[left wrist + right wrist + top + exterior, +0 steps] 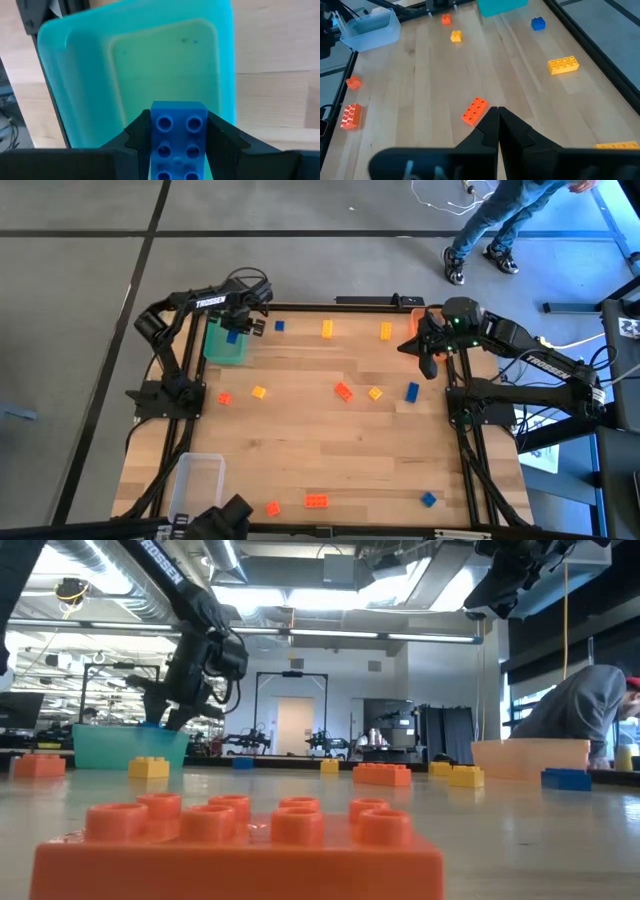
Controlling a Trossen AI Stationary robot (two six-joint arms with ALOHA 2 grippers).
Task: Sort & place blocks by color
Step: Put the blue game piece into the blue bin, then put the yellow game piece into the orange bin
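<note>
My left gripper (177, 142) clamps a blue block (178, 137) between its jaws, long axis running along them, above the green tray (90, 75); right gripper (497, 125) closed, empty.

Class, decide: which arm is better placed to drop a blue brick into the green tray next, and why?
Left. The left gripper already holds a blue brick directly above the green tray. The right gripper hovers, shut and empty, at the table's far side.

You stood in a bright open workshop.
Around the wooden table (300, 430) lay grey floor (80, 300) with dark seams; ceiling lights (300, 600) shone above a pale doorway (293, 725); a person (585, 715) bent nearby.
</note>
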